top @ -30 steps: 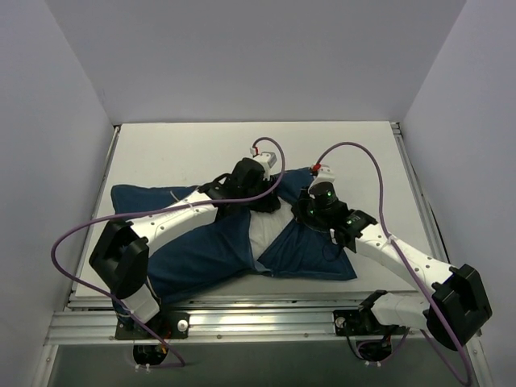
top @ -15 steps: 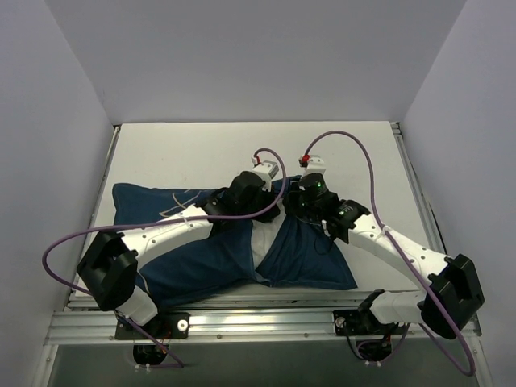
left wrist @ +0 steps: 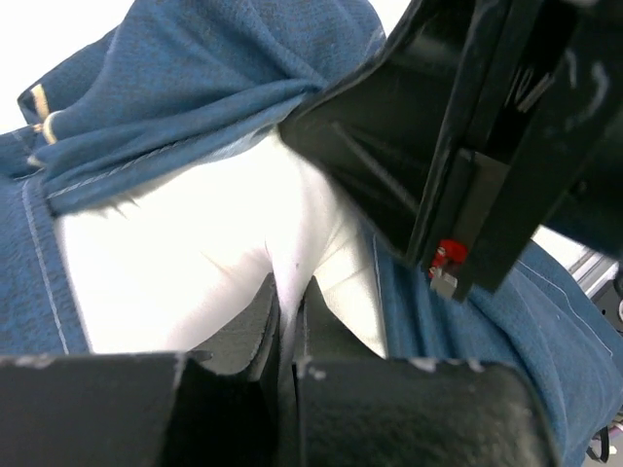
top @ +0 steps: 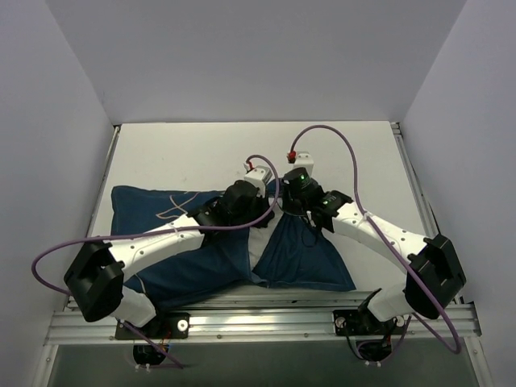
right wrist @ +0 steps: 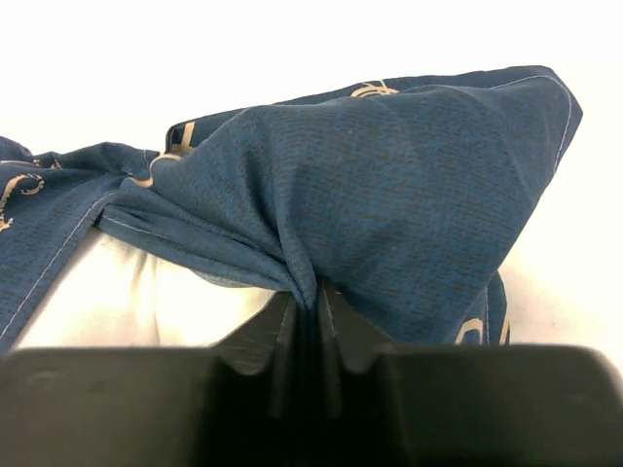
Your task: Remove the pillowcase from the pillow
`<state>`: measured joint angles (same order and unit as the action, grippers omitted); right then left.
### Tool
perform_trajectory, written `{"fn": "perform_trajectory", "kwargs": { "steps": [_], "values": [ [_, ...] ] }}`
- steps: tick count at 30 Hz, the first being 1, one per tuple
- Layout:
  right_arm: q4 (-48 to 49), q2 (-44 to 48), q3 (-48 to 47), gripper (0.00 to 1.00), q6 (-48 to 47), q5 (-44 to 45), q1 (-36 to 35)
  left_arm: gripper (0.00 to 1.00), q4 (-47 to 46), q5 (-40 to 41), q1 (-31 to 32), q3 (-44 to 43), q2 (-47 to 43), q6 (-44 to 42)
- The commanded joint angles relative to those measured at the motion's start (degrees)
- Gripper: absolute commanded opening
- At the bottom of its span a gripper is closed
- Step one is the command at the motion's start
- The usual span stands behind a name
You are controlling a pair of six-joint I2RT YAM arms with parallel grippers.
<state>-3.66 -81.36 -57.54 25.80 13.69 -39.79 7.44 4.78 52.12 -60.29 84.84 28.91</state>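
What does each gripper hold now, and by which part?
The left gripper pinches a fold of the white pillow; the right gripper pinches a fold of the navy pillowcase.

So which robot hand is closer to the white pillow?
Left. The left gripper is pinching the white pillow itself where it peeks out. The right gripper is just beside it, pinching a fold of the blue pillowcase instead.

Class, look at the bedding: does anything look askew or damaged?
The pillowcase is bunched and parted at its middle, baring the white pillow; the right gripper pinches a puckered fold of it. No tear shows.
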Motion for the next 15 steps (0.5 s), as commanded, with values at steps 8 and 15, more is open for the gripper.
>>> {"fn": "perform_trajectory", "kwargs": {
  "steps": [8, 15],
  "values": [
    [-3.7, -3.6, -3.5, 0.00, 0.2, 7.7, 17.1, 0.02, 8.6, -1.1, 2.1, 12.8, -18.6, 2.7],
    [-4.8, -8.1, -6.6, 0.00, 1.8, 2.2, 24.0, 0.02, 9.3, -2.5, 2.7, 20.6, -33.7, 4.2]
  ]
}}
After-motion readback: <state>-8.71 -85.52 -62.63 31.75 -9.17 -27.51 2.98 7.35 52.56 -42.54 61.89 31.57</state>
